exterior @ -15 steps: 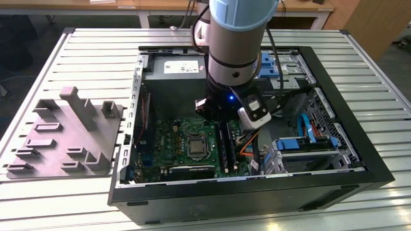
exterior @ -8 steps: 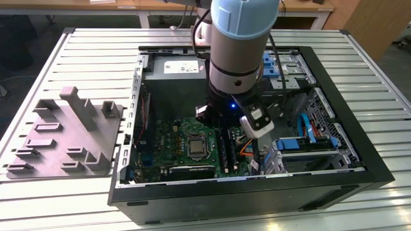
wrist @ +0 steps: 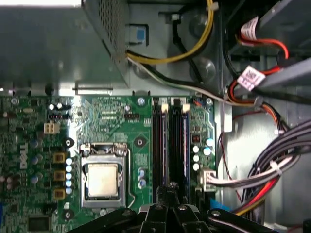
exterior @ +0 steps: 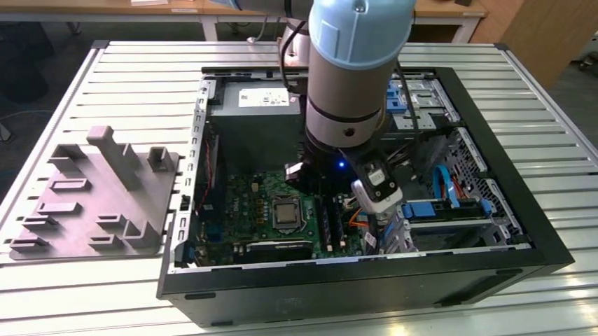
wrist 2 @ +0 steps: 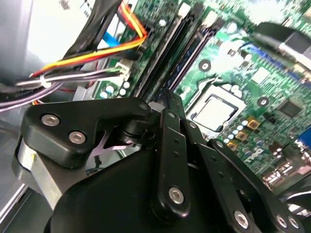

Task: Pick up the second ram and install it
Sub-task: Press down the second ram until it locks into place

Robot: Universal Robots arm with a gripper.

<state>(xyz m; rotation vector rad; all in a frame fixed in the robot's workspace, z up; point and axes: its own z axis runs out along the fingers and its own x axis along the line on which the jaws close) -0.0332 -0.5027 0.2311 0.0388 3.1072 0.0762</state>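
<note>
One open PC case sits on the slatted tabletop, with the arm reaching down into it over the motherboard. The grey fixture on the exterior view's left is well clear.

In the first wrist view, two dark strips stand side by side in the slot bank next to the CPU socket. I take the one running in under the fingertips as the second ram, and the one beside it as the twin stick. I'm not certain of that split.

The end effector looks closed or nearly so in both wrist views. It is not pinching the module; I can't tell whether it is resting on its edge.

To do this step well:
- Keep the board square to the slot.
- Press straight down, with even load along its length.
- Don't tilt toward the twin stick.
- Stay off the cable bundle nearby.
- Check that both end latches are up.
</note>
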